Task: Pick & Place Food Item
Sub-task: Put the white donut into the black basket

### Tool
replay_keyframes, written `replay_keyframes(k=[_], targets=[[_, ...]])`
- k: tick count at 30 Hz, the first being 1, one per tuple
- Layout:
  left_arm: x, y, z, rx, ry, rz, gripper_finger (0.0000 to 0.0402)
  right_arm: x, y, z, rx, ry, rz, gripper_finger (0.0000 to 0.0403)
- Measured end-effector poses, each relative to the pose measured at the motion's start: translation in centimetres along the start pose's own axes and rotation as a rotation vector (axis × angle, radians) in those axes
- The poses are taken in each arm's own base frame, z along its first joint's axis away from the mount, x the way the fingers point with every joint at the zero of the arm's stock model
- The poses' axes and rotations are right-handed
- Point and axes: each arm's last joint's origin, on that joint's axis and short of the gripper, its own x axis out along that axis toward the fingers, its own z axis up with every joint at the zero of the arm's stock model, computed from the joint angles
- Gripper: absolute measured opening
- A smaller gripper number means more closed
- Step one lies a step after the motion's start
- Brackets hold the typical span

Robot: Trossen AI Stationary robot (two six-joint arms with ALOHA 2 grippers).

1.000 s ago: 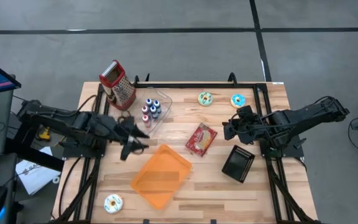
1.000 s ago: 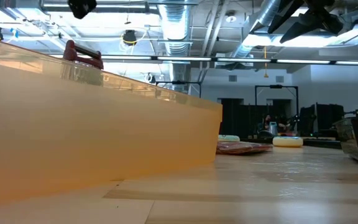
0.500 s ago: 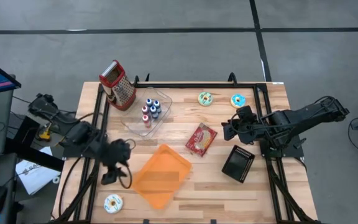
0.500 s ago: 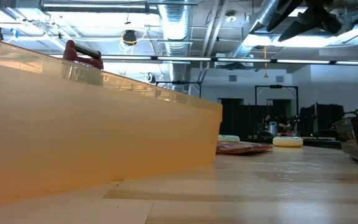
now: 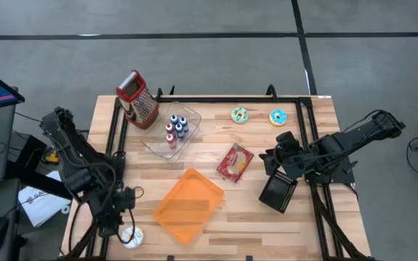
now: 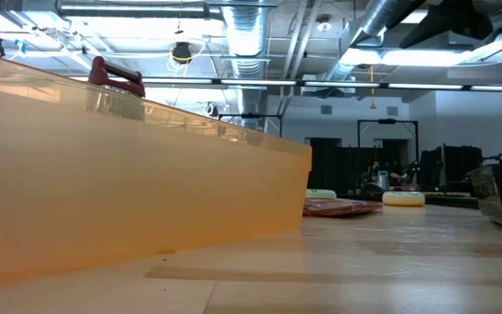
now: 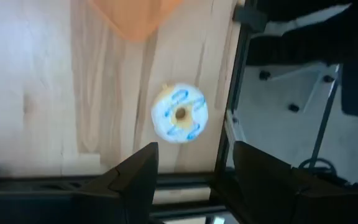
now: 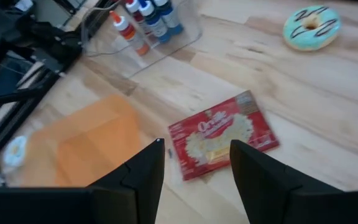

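- One pale wooden slatted table (image 5: 216, 225) with a black frame carries everything.
- The flat orange plastic tray (image 5: 188, 205) lies near the front middle, turned cornerwise; in the low view its wall (image 6: 129, 192) fills most of the picture.
- The left gripper (image 5: 116, 230) hangs over the front left corner, fingers (image 7: 135, 177) spread apart and empty, just beside the white ring doughnut with blue icing stripes (image 5: 132, 235); the wrist view shows that doughnut (image 7: 179, 114) lying flat on the wood.
- The right gripper (image 5: 273, 156) sits at the right side, jaws parted with nothing between them, just beside the black perforated box (image 5: 279, 190).
- The clear plastic bin (image 5: 170, 130) holds small bottles.
- The metal box grater with a red handle (image 5: 138, 99) stands at the back left.
- The red flat snack packet (image 5: 235, 162) lies mid-table, its lettering hard to read (image 8: 222, 134).
- Two small iced doughnuts sit at the back: a mint-green one (image 5: 239, 114) and a blue one (image 5: 277, 117).
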Motion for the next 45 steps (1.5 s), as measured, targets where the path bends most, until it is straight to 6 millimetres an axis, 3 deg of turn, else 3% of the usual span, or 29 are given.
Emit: replay_keyframes(k=[13, 19, 24, 32, 36, 45], targets=[[6.0, -2.7, -1.1, -0.018, 0.151, 0.176, 0.0205, -0.6, 0.4, -0.8, 0.040, 0.013, 0.046, 0.0175], [10.1, -2.1, -1.6, -0.092, 0.188, 0.137, 0.0205, -0.7, 0.5, -0.8, 0.042, 0.016, 0.049, 0.0175], [12.2, -0.8, -2.1, -0.161, 0.133, 0.077, 0.0205, -0.7, 0.5, -0.8, 0.043, 0.039, 0.055, 0.0175], [14.5, 1.8, -3.2, -0.177, 0.119, 0.132, 0.0205, -0.6, 0.5, -0.9, 0.046, 0.062, 0.057, 0.0175], [15.1, 1.5, -3.6, -0.164, 0.101, 0.062, 0.0205, -0.6, 0.4, -0.9, 0.063, 0.063, 0.054, 0.0175], [15.1, 1.6, -3.9, -0.155, 0.086, 0.085, 0.0205, -0.6, 0.4, -0.9, 0.067, 0.063, 0.054, 0.0175]])
